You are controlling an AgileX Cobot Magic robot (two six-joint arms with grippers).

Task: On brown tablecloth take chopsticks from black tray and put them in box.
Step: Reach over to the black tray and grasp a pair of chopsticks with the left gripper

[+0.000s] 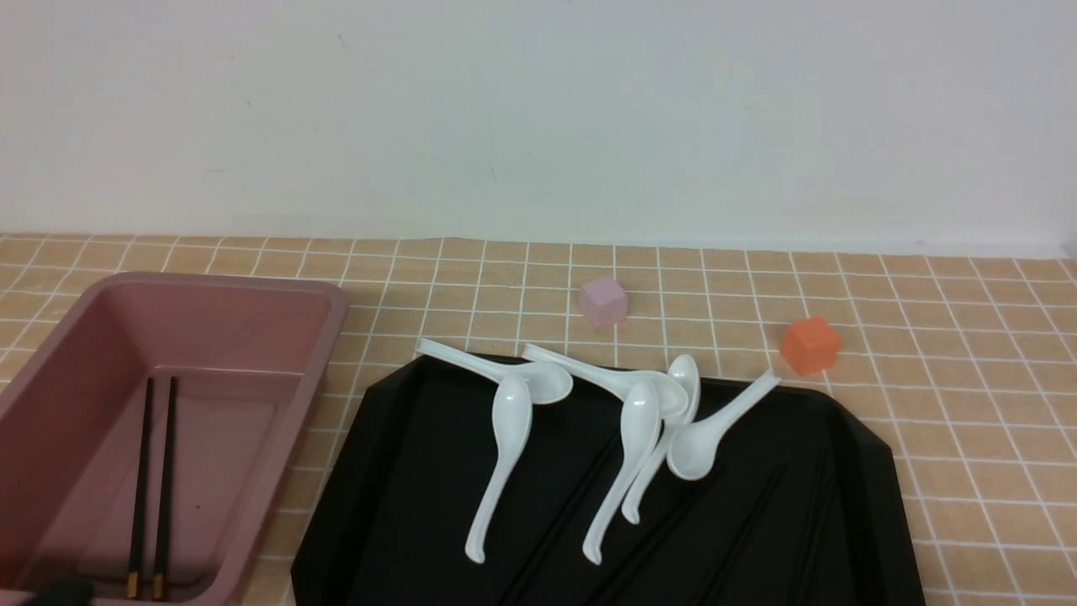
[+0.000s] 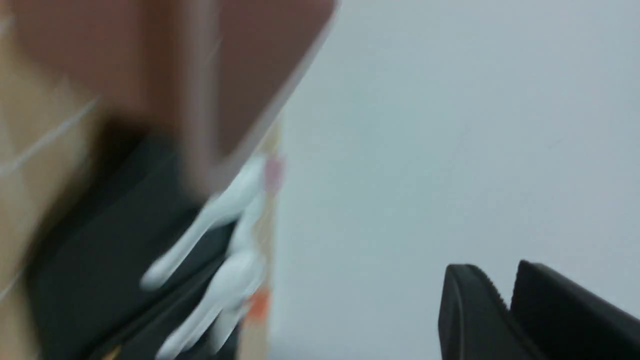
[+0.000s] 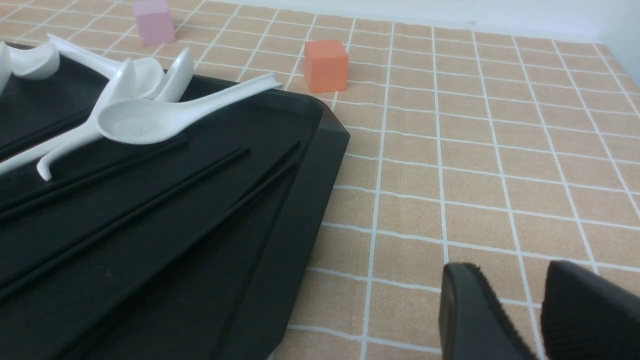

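The black tray lies on the brown tablecloth with several black chopsticks flat in it, faint in the front view. The pink box stands left of the tray and holds two chopsticks. My left gripper is narrowly open and empty, raised, seen against the white wall; its view is blurred and shows the box and tray. My right gripper is narrowly open and empty, over bare cloth beside the tray's right rim. Only an edge of my left gripper shows in the front view.
Several white soup spoons lie across the tray's far half, also in the right wrist view. A small pink cube and an orange cube stand on the cloth behind the tray. A white wall is behind.
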